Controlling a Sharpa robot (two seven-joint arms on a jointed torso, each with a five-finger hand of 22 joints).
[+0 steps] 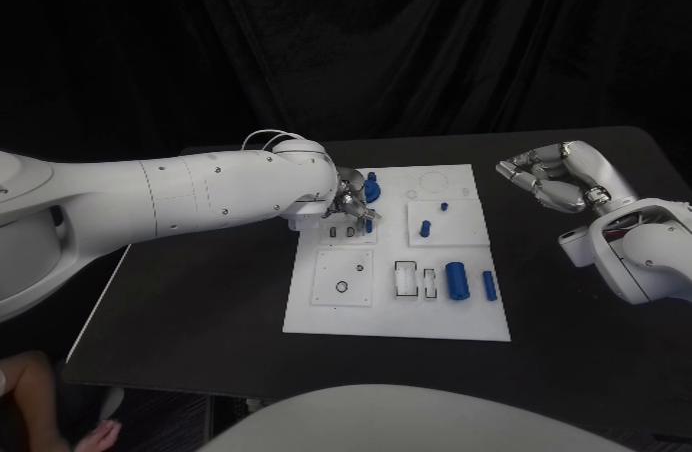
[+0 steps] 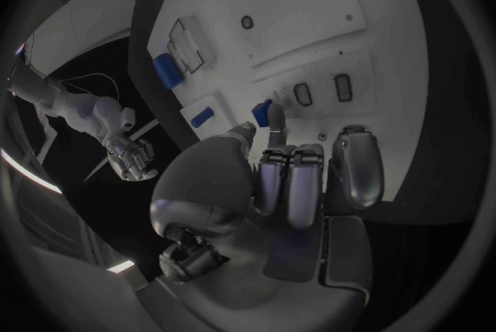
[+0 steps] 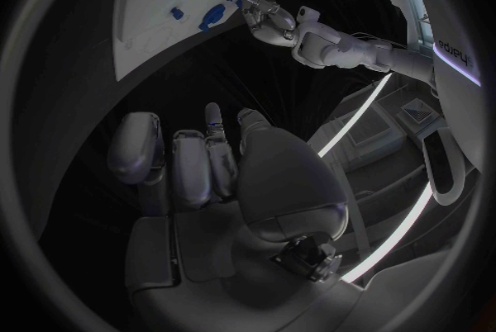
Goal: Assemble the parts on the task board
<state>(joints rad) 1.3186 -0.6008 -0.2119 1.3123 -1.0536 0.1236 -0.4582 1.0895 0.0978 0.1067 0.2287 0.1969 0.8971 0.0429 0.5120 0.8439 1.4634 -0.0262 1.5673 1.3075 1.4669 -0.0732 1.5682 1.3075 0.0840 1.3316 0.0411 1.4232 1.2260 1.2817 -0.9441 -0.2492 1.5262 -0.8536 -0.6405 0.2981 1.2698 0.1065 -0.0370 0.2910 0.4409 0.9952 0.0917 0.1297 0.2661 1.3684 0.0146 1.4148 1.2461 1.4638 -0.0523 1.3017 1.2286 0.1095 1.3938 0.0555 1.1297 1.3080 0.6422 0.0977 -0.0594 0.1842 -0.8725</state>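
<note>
A: Item one, largest first?
B: The black table [image 1: 202, 312], carrying the white board [image 1: 361, 317] in its middle.

A: The hands?
B: The left hand [image 1: 351, 204] is hovering over the board's far left part, fingers curled down by a small blue peg [image 2: 263, 113]. Whether it is pinching that peg, the pictures are not showing; cannot tell. The right hand [image 1: 555, 177] is hanging off the board's right side, well apart from it, fingers curled in on nothing.

A: Loose parts?
B: A blue cylinder [image 1: 456, 280] is lying near the board's front right, a slimmer blue pin [image 1: 489, 285] just beside it. A short blue piece [image 1: 427, 229] and a tiny one [image 1: 444, 207] are sitting on a raised plate further back.

A: Handling?
B: Judging by looks, they are being rated as stiff, light, smooth plastic, likely to roll or slip. Taking the cylinder across its middle, fingertips on opposite sides, is looking safest.
</note>
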